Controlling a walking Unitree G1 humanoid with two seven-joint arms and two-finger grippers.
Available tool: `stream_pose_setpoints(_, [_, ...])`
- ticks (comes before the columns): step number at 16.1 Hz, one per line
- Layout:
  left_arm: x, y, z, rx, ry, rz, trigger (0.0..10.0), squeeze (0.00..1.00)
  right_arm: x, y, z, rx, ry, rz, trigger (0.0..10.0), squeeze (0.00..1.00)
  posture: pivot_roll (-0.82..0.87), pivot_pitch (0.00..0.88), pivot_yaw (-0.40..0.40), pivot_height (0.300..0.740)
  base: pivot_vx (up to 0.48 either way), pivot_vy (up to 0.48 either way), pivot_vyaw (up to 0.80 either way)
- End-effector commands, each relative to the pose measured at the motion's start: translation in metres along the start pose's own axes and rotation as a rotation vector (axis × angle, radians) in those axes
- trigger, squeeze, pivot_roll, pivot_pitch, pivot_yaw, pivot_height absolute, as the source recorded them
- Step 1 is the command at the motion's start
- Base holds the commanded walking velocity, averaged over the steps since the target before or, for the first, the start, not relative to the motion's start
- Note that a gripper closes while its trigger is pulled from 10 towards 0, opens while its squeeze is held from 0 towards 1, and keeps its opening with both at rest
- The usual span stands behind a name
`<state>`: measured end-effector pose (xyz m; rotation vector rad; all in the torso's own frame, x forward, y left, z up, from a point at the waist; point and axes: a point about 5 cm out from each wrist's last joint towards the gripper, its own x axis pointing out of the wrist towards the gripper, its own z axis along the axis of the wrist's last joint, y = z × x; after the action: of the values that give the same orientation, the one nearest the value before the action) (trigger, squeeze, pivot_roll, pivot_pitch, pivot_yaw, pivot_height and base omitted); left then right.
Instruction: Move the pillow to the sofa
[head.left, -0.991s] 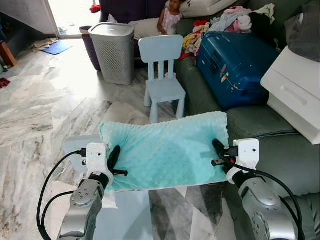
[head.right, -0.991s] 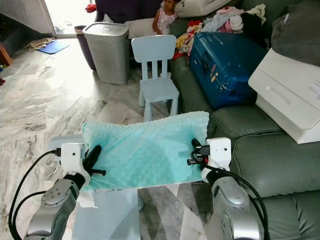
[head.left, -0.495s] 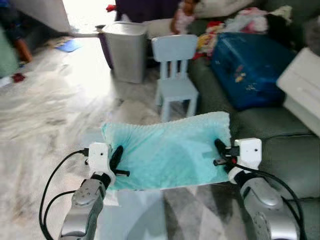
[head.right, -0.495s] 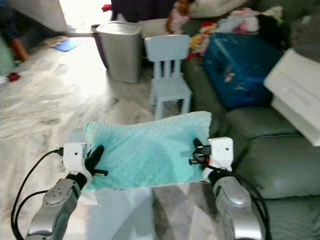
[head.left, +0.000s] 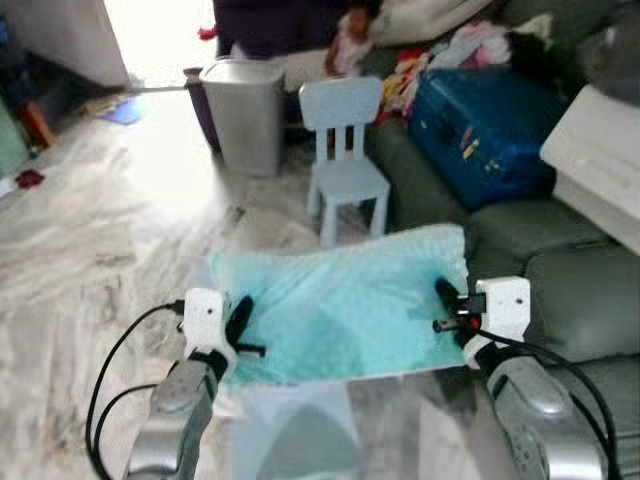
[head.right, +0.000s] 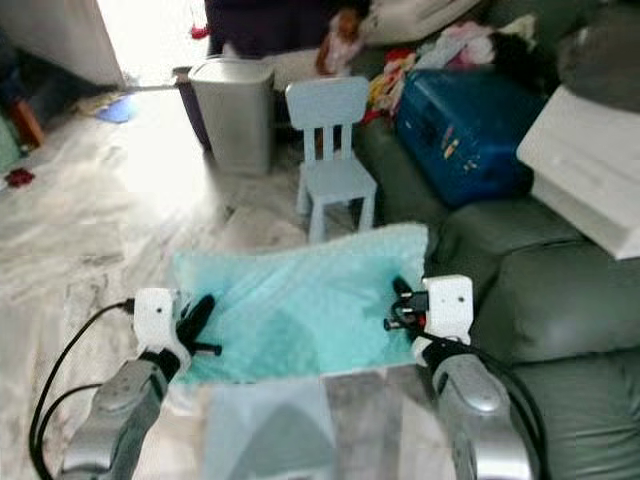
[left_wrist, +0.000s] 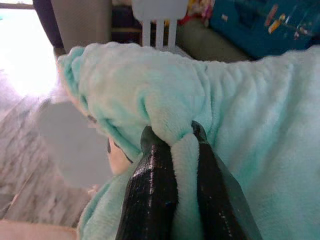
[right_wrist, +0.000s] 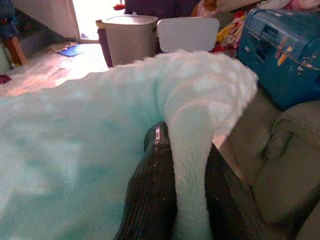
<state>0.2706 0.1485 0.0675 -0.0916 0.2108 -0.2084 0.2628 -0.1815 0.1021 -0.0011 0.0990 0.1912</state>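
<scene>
Mint fleece pillow (head.left: 345, 310): held aloft over marble floor (head.left: 120, 220), beside grey sofa (head.left: 560, 300); left hand (left_wrist: 172, 137) and right hand (right_wrist: 182, 137) each clamped on an edge fold. Ahead: pale-blue child's chair (head.left: 345, 150), grey laundry basket (head.left: 243, 112). On sofa: blue suitcase (head.left: 485, 125). No legible writing.
</scene>
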Motion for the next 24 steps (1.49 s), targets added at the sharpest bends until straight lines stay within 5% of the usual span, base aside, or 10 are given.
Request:
stream_pose_setpoints(1, [-0.0022, 0.0098, 0.0040, 0.014, -0.014, 0.022, 10.0, 0.00, 0.0030, 0.0072, 0.0066, 0.006, -0.031, 0.022, 10.0, 0.00, -0.16, 0.000, 0.021, 0.740, 0.000, 0.461, 0.00])
stream_pose_setpoints(8, [0.0000, 0.0065, 0.0082, 0.021, -0.029, 0.003, 10.0, 0.00, 0.0032, 0.0066, 0.0065, 0.010, -0.025, 0.011, 10.0, 0.00, -0.17, 0.000, 0.026, 0.740, 0.000, 0.000, 0.00])
stream_pose_setpoints(24, [0.0036, 0.0082, 0.0049, -0.043, -0.005, 0.041, 10.0, 0.00, 0.0047, 0.0037, 0.0072, 0.001, -0.012, 0.010, 10.0, 0.00, -0.17, 0.000, 0.018, 0.740, 0.000, 0.000, -0.80])
